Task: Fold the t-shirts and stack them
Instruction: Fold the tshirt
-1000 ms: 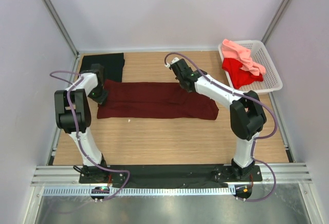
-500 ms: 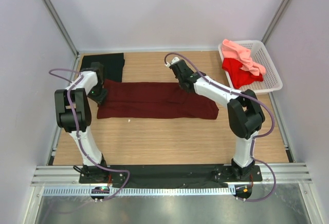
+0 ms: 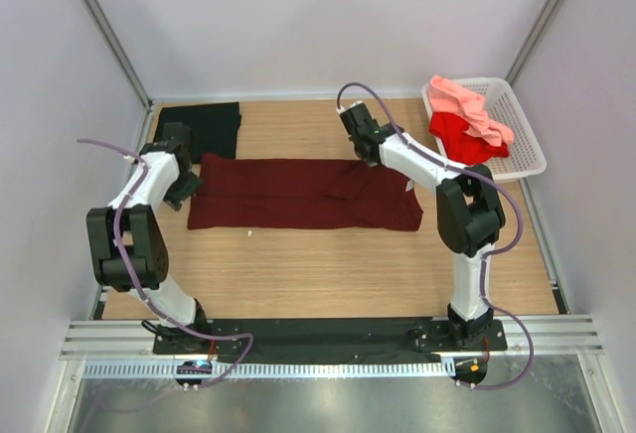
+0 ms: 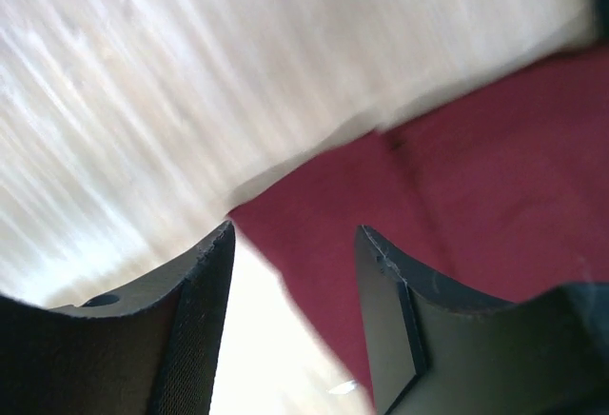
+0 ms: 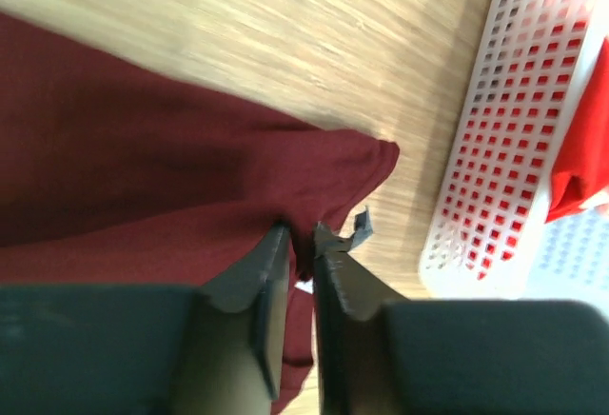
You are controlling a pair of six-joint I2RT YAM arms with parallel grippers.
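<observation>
Hovering with its fingers parted and nothing between them, the left tool [image 4: 295, 232] is looking down on the left-hand corner of the dark maroon t-shirt [image 3: 298, 193], which is lying just beneath and to its right. The right tool [image 5: 297, 234] is showing only a thin slit between its fingers, tips over the cloth near the shirt's far right corner; whether any fabric is caught in that slit I cannot tell. The maroon shirt is lying flat as a long band on the worktop [image 3: 328, 264], its long axis running left to right, one tool standing near each end. A next fold is probably going to bring one end over the other, with each arm being the nearer one to its own end. The black t-shirt [image 3: 204, 125] is lying folded at the far left corner, while the red t-shirt [image 3: 462, 140] and the salmon pink t-shirt [image 3: 467, 105] are waiting in the white basket [image 3: 522, 130] at far right.
</observation>
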